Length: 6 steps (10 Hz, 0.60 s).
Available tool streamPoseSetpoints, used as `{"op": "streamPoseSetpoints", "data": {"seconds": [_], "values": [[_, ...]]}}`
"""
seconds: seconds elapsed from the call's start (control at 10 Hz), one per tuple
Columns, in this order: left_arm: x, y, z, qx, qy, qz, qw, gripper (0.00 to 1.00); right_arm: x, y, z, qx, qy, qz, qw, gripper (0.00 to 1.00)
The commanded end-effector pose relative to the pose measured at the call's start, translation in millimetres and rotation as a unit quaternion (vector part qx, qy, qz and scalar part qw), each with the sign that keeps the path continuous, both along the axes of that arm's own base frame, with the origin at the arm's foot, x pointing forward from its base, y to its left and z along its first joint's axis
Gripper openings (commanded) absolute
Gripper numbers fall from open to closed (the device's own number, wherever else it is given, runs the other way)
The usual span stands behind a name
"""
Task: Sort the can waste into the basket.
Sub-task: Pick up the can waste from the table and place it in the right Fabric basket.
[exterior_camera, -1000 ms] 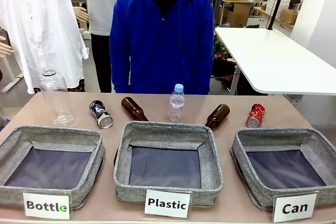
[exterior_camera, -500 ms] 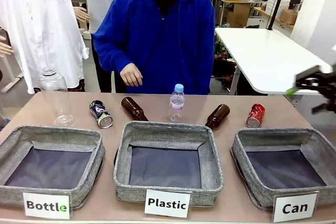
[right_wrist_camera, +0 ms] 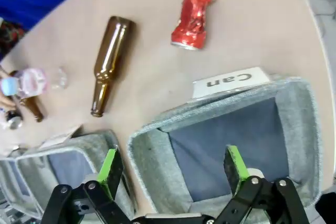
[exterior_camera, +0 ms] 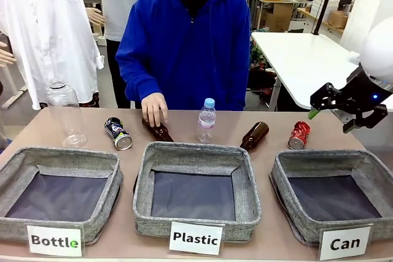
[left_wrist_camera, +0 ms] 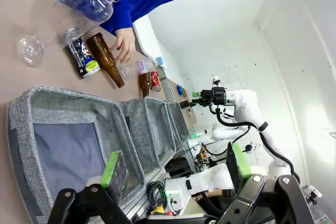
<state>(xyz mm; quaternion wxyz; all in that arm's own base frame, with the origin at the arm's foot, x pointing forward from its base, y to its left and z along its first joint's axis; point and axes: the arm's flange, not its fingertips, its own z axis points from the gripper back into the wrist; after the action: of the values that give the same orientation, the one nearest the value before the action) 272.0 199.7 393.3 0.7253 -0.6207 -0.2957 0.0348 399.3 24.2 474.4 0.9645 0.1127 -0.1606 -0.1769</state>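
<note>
The red crushed can [exterior_camera: 299,135] lies at the far right of the table, just behind the "Can" basket [exterior_camera: 319,159]. My right gripper [exterior_camera: 333,121] hangs open in the air to the right of this can, above the basket's back rim. In the right wrist view the red can [right_wrist_camera: 192,13] and the "Can" basket [right_wrist_camera: 157,129] lie below my open right gripper [right_wrist_camera: 173,166]. The dark crushed can [exterior_camera: 118,133] lies at the far left, behind the "Bottle" basket [exterior_camera: 92,157]. My left gripper [left_wrist_camera: 176,166] is open and holds nothing; the dark can [left_wrist_camera: 83,61] is far ahead of it.
The person's hand [exterior_camera: 153,110] rests on a brown bottle [exterior_camera: 161,132]. A second brown bottle [exterior_camera: 254,135] lies left of the red can. A small plastic bottle [exterior_camera: 206,121] stands at the middle, a big clear one [exterior_camera: 64,115] at the left. The "Plastic" basket [exterior_camera: 196,151] sits centre.
My right gripper has come in from the right edge and moved left and lower, toward the red can. The person's hand has reached out and dropped onto the left brown bottle.
</note>
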Motion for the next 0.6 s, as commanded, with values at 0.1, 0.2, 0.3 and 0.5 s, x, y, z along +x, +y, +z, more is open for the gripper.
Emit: {"op": "streamPoseSetpoints", "data": {"seconds": [0.1,0.2,0.3,0.5], "values": [[0,1,1,-0.004,-0.016,-0.001,1.0,1.0,-8,28,0,-0.084,0.011,-0.053,0.995,1.0],[0,1,1,-0.004,-0.016,-0.001,1.0,1.0,26,30,-4,-0.106,0.031,-0.059,0.992,1.0],[0,1,1,-0.004,-0.016,-0.001,1.0,1.0,55,29,-12,-0.112,0.049,-0.055,0.991,1.0],[0,1,1,-0.004,-0.016,-0.001,1.0,1.0,101,16,-37,-0.115,0.085,-0.074,0.987,1.0]]}}
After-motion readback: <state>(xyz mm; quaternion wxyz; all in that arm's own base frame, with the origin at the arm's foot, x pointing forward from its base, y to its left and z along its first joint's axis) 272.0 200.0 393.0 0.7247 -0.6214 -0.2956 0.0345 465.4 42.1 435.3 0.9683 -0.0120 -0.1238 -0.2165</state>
